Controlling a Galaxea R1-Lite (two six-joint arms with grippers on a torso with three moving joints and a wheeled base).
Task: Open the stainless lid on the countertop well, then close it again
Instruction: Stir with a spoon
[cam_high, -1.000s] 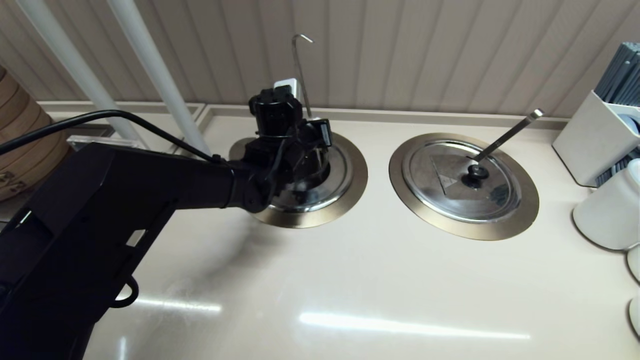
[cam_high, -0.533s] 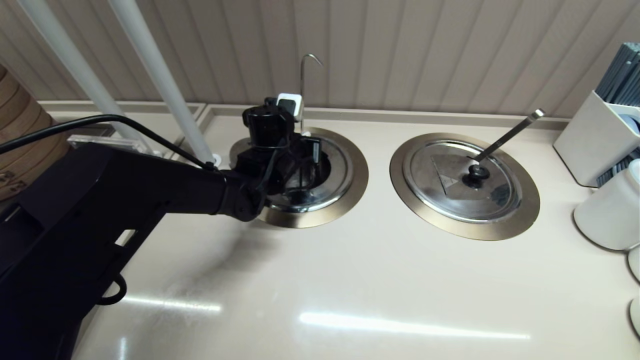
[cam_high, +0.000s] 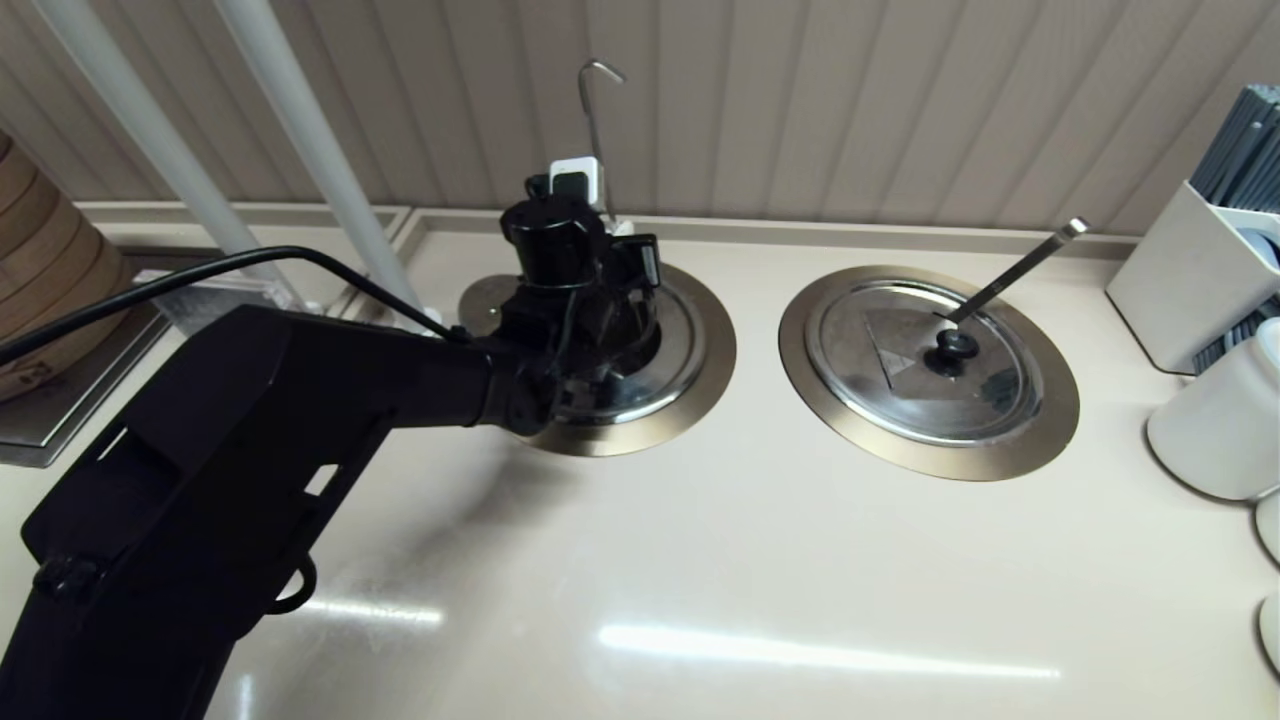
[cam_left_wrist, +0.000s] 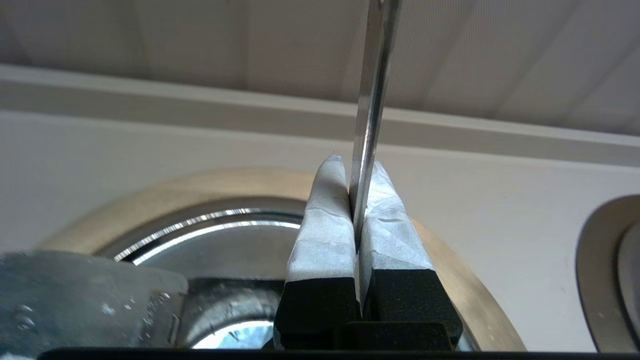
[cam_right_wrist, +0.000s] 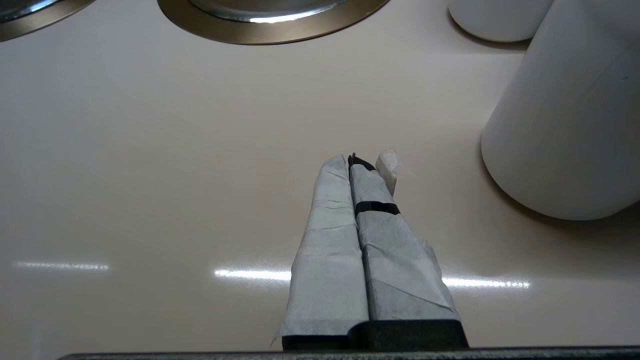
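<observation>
The left end effector (cam_left_wrist: 354, 200) hangs over the left well (cam_high: 700, 385) at the back of the beige surface (cam_high: 700, 580), its taped fingers (cam_left_wrist: 322, 235) closed on the thin ladle handle (cam_left_wrist: 370, 110), which runs up between their tips; from the wrist view the handle is seen clamped between them. In the head view the handle (cam_high: 592, 130) rises nearly upright from the well's far side to a hooked tip against the ribbed wall. The lid (cam_high: 670, 365) lies in the well, its near-right arc showing shiny steel inside the bronze rim; its knob is hidden under the arm's wrist. In the wrist view a curved bright edge of the lid (cam_left_wrist: 210, 232) shows inside the rim (cam_left_wrist: 165, 200). To the right, well apart, the twin lid (cam_high: 925, 365) sits flat in its own well with a straight handle (cam_high: 1015, 268) slanting up. The right end effector (cam_right_wrist: 357, 162) is parked low over bare surface, fingers pressed together on nothing, near a white container (cam_right_wrist: 570, 130).
</observation>
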